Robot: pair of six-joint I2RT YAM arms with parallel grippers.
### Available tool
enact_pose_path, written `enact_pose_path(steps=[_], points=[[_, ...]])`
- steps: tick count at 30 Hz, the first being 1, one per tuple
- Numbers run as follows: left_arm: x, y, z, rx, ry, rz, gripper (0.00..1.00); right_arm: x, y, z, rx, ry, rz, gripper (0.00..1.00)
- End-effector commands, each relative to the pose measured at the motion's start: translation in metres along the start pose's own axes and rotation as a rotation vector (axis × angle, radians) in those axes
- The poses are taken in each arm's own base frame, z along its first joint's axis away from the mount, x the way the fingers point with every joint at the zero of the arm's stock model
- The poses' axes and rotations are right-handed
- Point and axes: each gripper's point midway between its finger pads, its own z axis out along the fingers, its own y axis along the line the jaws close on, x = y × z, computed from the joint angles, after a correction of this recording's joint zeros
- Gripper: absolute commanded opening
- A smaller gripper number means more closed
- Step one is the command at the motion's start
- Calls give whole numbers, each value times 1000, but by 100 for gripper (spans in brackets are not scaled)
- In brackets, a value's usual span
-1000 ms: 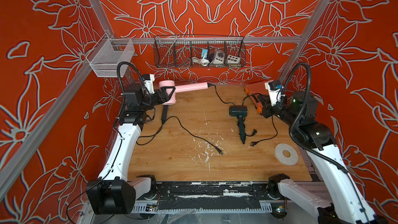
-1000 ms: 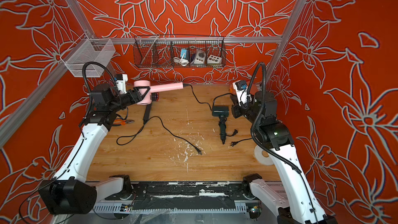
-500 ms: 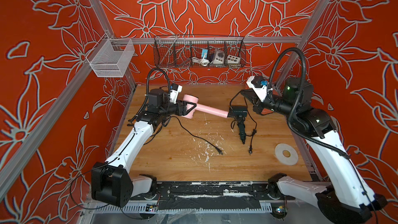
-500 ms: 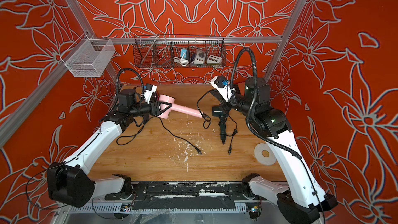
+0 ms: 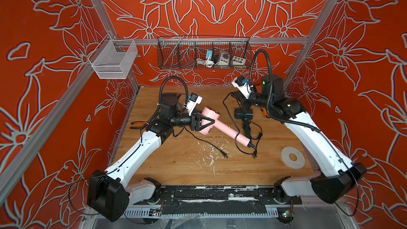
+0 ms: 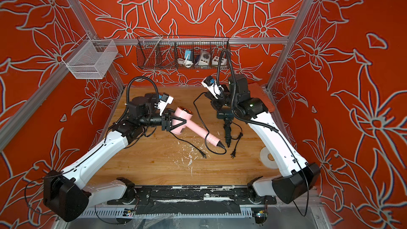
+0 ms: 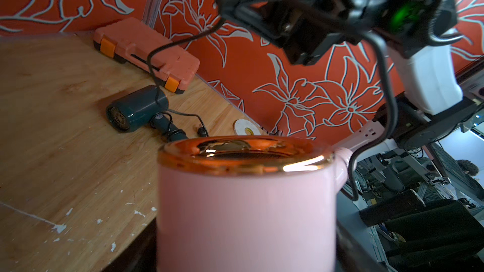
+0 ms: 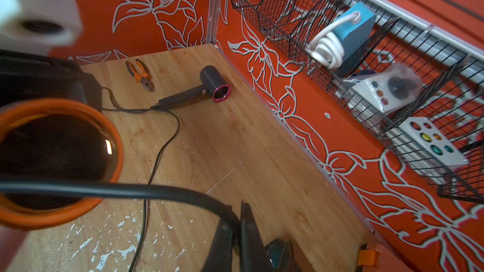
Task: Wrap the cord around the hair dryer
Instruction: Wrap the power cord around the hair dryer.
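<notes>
Near centre of the table point(image 5: 176, 166): slack loop of the cord point(image 8: 117, 189) drops off the handle end of the hair dryer point(image 5: 222, 127) and lies close to a loose plug point(image 5: 224, 155) on its left and the plug of the dark dryer point(image 5: 242, 113) on its right.

Risk 1: when the loop is pulled in, it may hook one of these stray leads and drag it into the wrap, since they lie so close together.

Risk 2: nothing holds the slack to the handle, so a turn laid too loosely would likely slide off the tapered end.

Mid table, left of centre: left gripper point(image 5: 207, 123) is clamped across the pink barrel. The hair dryer is held off the wood, handle slanting right and nearward.

Risk 3: the barrel looks smooth and round. A sideways pull from the cord could twist it in the jaws.

Farther back, right of centre: right gripper point(image 5: 234, 95) has its jaws together, pinching the cord above the dark dryer. From there the cord runs nearward, crosses the pink handle and reaches the loop. So the dryer sits left of and nearer than this gripper, with the cord spanning the gap.

Risk 4: the pinch is narrow, so the cord may slip through it under tension
</notes>
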Motion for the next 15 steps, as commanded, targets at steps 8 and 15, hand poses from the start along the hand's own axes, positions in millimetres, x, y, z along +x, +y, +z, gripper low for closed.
enact_pose_path(steps=[8, 15], points=[[-53, -36, -9, 123, -196, 64, 0, 42, -14, 31, 15, -13, 228, 0], [-79, -19, -18, 38, -326, -14, 0, 65, -12, 35, 13, -46, 367, 0]])
